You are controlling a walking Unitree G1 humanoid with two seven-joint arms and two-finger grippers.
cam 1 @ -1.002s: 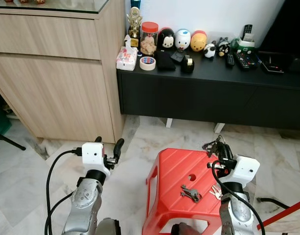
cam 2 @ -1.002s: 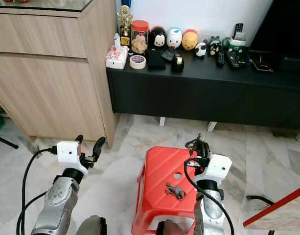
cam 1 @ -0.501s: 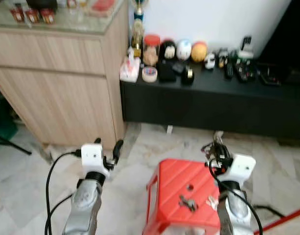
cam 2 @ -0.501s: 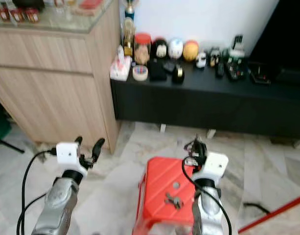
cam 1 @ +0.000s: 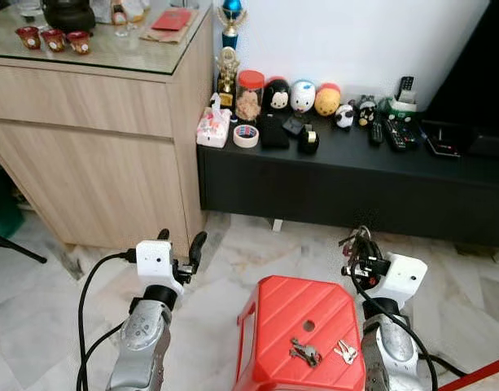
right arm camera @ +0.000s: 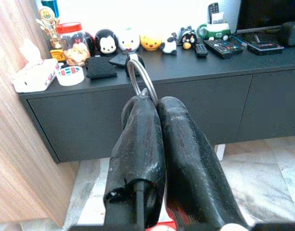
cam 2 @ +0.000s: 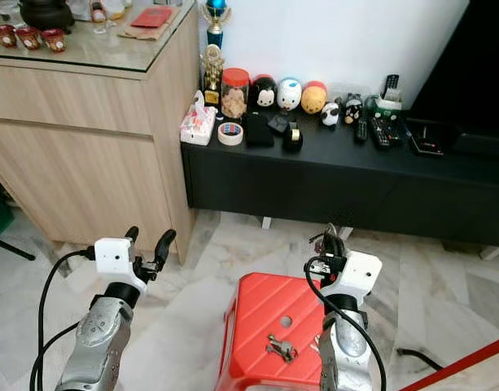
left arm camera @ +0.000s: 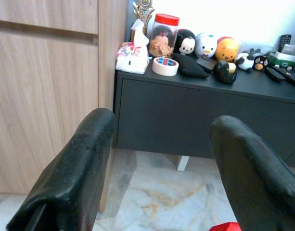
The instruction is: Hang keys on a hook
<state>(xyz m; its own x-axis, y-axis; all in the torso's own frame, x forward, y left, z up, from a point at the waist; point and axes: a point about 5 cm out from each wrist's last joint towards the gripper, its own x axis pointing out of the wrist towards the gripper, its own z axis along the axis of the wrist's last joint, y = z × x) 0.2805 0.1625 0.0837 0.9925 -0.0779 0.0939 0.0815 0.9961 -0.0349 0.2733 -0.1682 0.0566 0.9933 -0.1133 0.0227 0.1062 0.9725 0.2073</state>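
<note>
**Operator:** How far along are you with the keys?

**Observer:** You have the pick-up done, by the look of it. Your right gripper (right arm camera: 146, 103) has its jaws pressed together on a key ring (right arm camera: 137, 77), which stands up between the tips; in the head view a dark bunch of keys (cam 1: 356, 242) hangs at that gripper, raised above the far edge of the red stool (cam 1: 294, 305). What is left is the whole of the hanging: I can make out no hook from here, so you must find one first, carry the ring to it and slip it over.

**Operator:** Anything left behind?

**Observer:** Two more sets lie on the stool top, a dark bunch (cam 1: 304, 352) and a silver pair (cam 1: 344, 351) just beside it, near the stool's round hole. Whether they belong to the task I cannot tell.

**Operator:** And my left side?

**Observer:** Your left gripper (left arm camera: 161, 159) is raised before you with its jaws wide and nothing between them, facing the low black table (cam 1: 412, 159) by the wooden cabinet (cam 1: 94, 155).

**Operator:** Any labels to read?

**Observer:** None that I can read. The red-lidded jar (cam 1: 250, 91), the tape roll (cam 1: 246, 135), the tissue pack (cam 1: 212, 129) and the remotes (cam 1: 396, 134) carry print too small to make out.
</note>
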